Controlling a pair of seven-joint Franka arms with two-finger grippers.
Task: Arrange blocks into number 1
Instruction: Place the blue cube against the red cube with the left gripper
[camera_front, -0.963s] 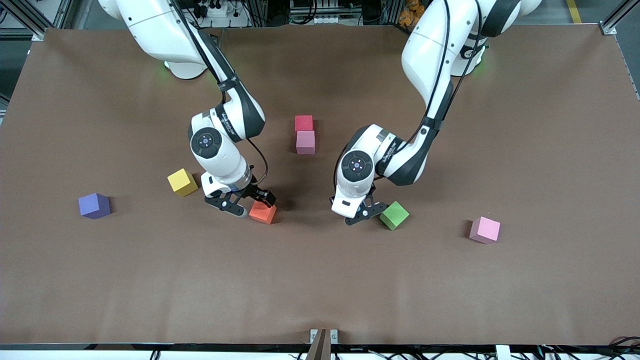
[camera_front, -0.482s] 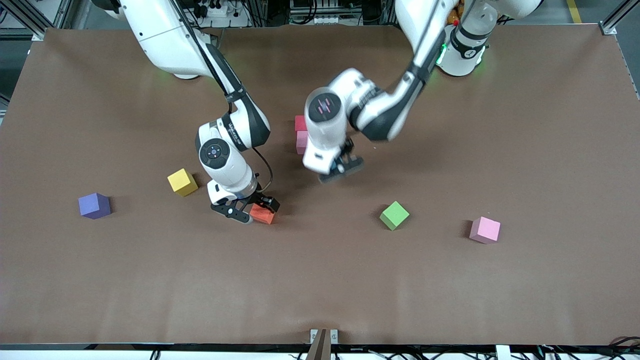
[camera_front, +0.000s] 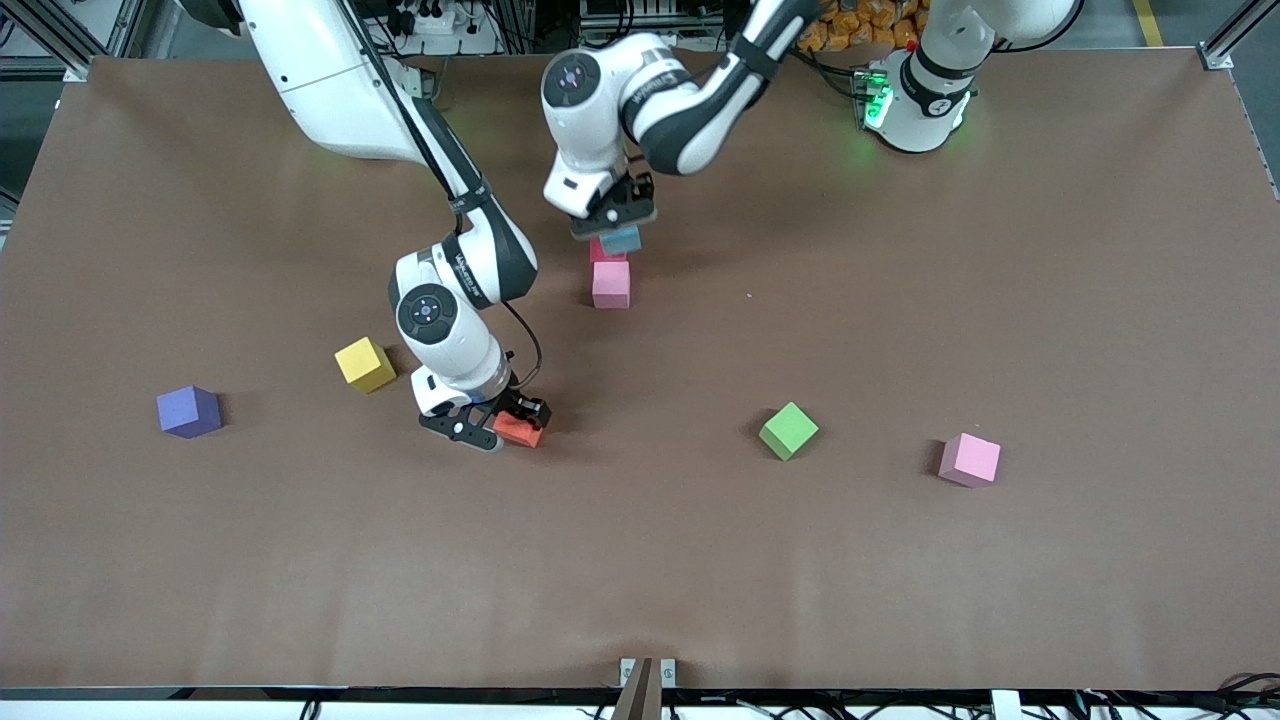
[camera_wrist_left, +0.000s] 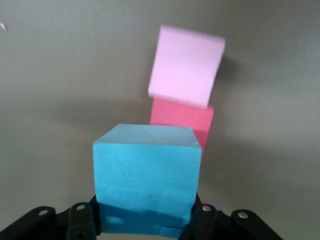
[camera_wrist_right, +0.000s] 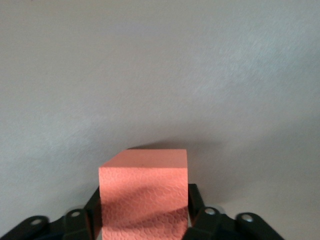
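Note:
A sky blue block (camera_front: 621, 240) hangs over the red block (camera_front: 598, 250), with my left gripper (camera_front: 612, 215) shut on it. The left wrist view shows that sky blue block (camera_wrist_left: 147, 175) between the left gripper's (camera_wrist_left: 147, 222) fingers, with the red block (camera_wrist_left: 182, 120) and a light pink block (camera_wrist_left: 186, 66) past it. The light pink block (camera_front: 611, 284) touches the red one, nearer to the camera. My right gripper (camera_front: 505, 425) is closing on the orange block (camera_front: 520, 431) low at the table; the orange block (camera_wrist_right: 144, 192) fills the right gripper (camera_wrist_right: 145, 222). The green block (camera_front: 788, 430) lies loose.
A second pink cube (camera_front: 969, 460) lies toward the left arm's end, beside the green block. A yellow cube (camera_front: 364, 364) and a purple cube (camera_front: 188, 411) sit toward the right arm's end of the brown table (camera_front: 640, 560).
My left arm swung away from the green block toward the robots' bases and now holds the sky blue block over the red one. The right gripper began closing on the orange block and shifted slightly.

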